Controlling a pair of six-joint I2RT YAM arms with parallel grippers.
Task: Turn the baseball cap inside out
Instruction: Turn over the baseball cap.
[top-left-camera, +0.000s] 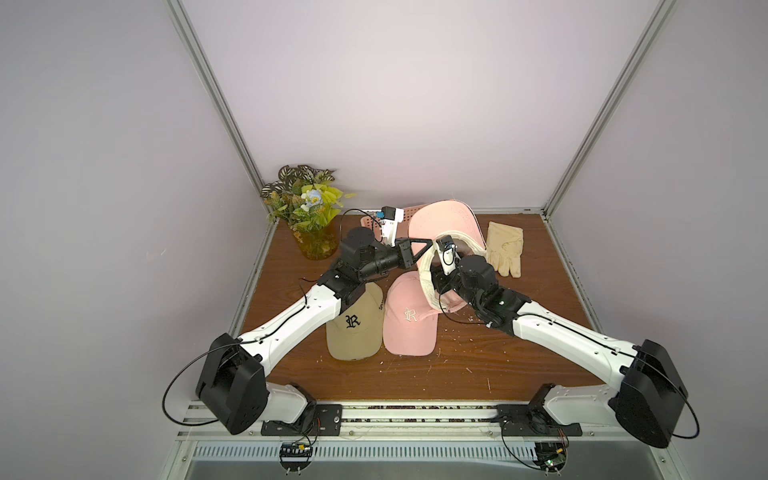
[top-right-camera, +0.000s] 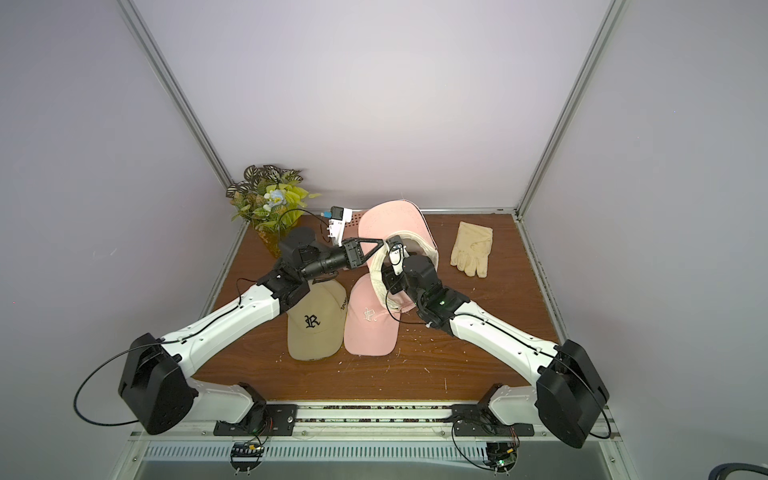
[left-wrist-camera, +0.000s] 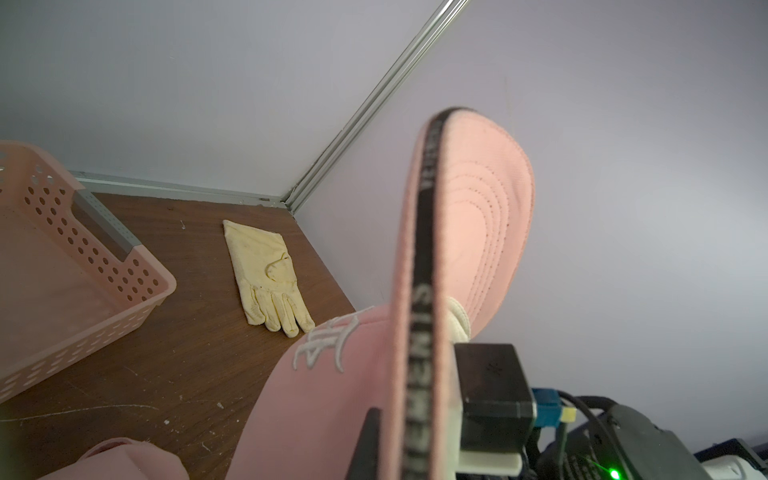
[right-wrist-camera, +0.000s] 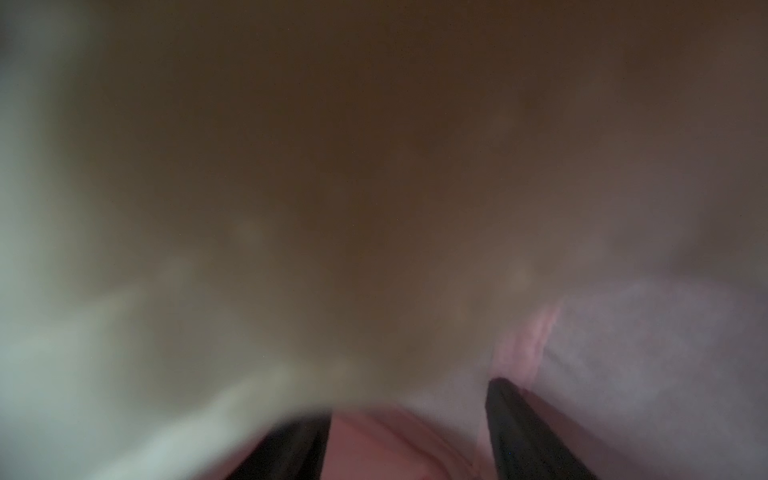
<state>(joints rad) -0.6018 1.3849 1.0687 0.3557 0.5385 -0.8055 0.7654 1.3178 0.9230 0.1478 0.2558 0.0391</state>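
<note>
**Sam:** What is around you on the counter (top-left-camera: 519, 353)?

**Me:** A tan cap (top-left-camera: 355, 328) and a second pink cap (top-left-camera: 409, 328) lie side by side, partly under my arms. A cream glove (top-left-camera: 505, 247) lies on the right. A pink basket (left-wrist-camera: 62, 270) sits at the back, and a vase of flowers (top-left-camera: 309, 208) stands in the back left corner.

**Sam:** Where is your cap?

**Me:** The pink baseball cap (top-left-camera: 440, 220) is up in the air, above the middle, with its brim pointing up. My left hand (top-left-camera: 430, 245) is shut tight on its edge, near the brim. My right hand (right-wrist-camera: 411, 399) is inside the cap with its fingers apart. The cap hides it from above, and all I see there is blurry cloth.
</note>
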